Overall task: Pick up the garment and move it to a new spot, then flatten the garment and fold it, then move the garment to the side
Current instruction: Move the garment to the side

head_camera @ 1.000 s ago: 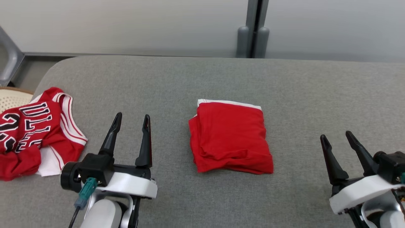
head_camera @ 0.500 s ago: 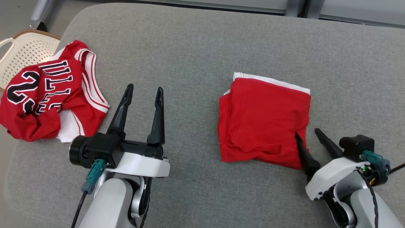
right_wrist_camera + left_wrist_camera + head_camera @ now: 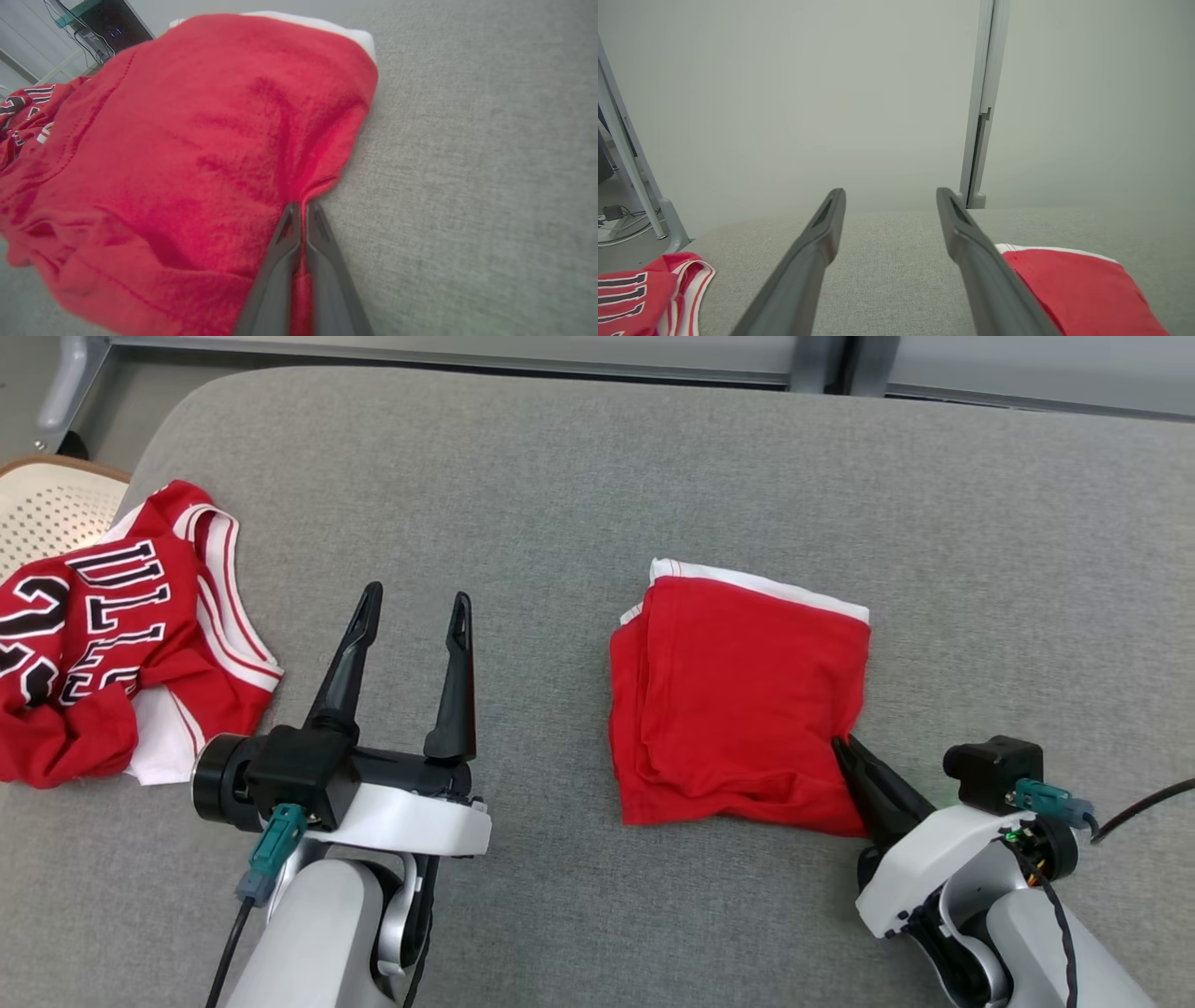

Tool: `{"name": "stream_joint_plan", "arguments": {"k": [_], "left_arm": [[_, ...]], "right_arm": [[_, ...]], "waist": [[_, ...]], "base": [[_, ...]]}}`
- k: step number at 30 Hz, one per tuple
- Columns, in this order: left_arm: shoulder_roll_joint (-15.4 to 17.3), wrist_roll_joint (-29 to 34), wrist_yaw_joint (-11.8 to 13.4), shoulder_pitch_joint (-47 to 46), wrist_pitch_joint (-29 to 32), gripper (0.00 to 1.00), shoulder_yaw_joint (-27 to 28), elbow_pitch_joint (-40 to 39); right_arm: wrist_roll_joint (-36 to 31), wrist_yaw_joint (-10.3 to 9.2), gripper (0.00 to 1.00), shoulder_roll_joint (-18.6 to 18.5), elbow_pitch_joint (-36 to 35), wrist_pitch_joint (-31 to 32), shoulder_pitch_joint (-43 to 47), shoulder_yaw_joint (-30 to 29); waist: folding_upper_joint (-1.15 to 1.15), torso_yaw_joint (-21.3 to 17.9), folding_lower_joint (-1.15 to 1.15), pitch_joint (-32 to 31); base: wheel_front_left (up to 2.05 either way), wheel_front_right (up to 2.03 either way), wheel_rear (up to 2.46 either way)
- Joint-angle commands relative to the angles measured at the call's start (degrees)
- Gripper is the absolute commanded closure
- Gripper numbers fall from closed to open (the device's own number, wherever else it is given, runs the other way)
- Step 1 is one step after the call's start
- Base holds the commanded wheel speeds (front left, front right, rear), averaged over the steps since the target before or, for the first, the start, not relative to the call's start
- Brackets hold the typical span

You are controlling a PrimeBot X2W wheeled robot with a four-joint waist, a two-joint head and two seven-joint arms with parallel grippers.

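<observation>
right claw point(image 3: 843, 749) is pressed together, pinching the near right corner of the folded red garment point(image 3: 738, 691) on the grey pad point(image 3: 560, 476). left claw point(image 3: 415, 602), spread and empty, hovers well left of the garment; a printed jersey point(image 3: 112, 635) lies farther left. held by one corner, the fold may spill open if pulled sideways.

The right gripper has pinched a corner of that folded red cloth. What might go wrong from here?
1. The right gripper pinches just one near corner of the folded red garment; pulled from there, the layers may slide apart and undo the fold.
2. The pinch may hold only some layers, leaving the rest on the grey padded surface.
3. The left gripper is open and apart from the garment, so its far side has no support.
</observation>
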Motion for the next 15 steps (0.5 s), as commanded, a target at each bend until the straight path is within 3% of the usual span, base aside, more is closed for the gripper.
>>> {"name": "stream_joint_plan", "arguments": {"k": [1, 8, 15], "left_arm": [[0.1, 0.4, -0.2, -0.4, -0.1, 0.00, 0.2, 0.1], [0.2, 1.9, -1.1, 0.6, -0.1, 0.00, 0.1, 0.3], [1.2, 2.9, -1.6, 0.5, -0.1, 0.00, 0.5, -0.3]], "right_arm": [[1.0, 0.13, 1.00, -0.2, 2.0, 0.3, 2.3, 0.8], [3.1, 0.01, 1.00, -2.5, 3.1, -3.5, 0.7, 1.3], [3.6, 0.01, 1.00, -5.7, 4.6, -4.7, -0.5, 1.8]], "waist": [[0.00, -0.5, 0.00, -0.4], [0.00, -5.1, 0.00, -2.3], [0.00, -13.2, 0.00, -2.6]], "base": [[0.00, 0.00, 0.00], [0.00, 0.00, 0.00], [0.00, 0.00, 0.00]]}}
